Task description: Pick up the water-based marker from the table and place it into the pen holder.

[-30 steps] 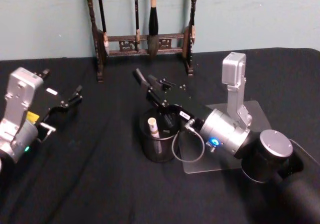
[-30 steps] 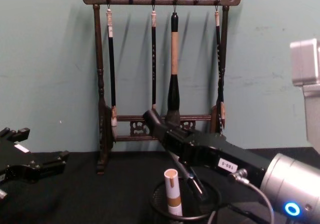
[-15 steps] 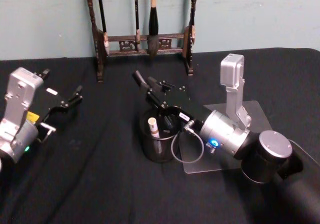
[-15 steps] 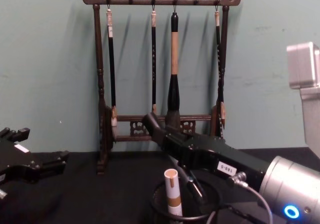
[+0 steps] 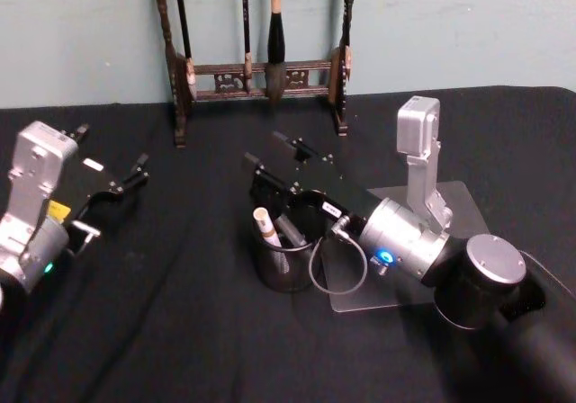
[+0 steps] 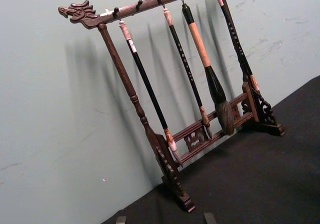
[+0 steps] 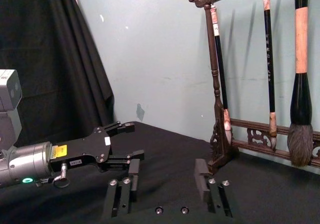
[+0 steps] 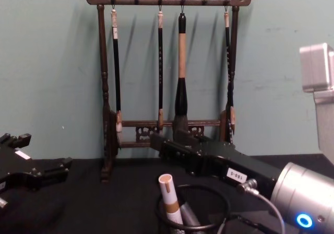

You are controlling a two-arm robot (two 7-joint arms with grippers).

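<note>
The white water-based marker with its tan band stands in the black mesh pen holder at the table's middle, leaning left against the rim. In the chest view the marker pokes above the pen holder, beside a grey rod. My right gripper hovers just behind and above the cup, open, nothing between its fingers. My left gripper rests open at the left, clear of the cup; the left gripper is also in the right wrist view.
A tall carved wooden brush rack with hanging calligraphy brushes stands at the back, just behind my right gripper. A clear plate lies to the right of the cup. Black cloth covers the table.
The right gripper's fingers have opened above the cup and now stand level and spread. The marker has tipped left against the rim. The left arm has not moved.
</note>
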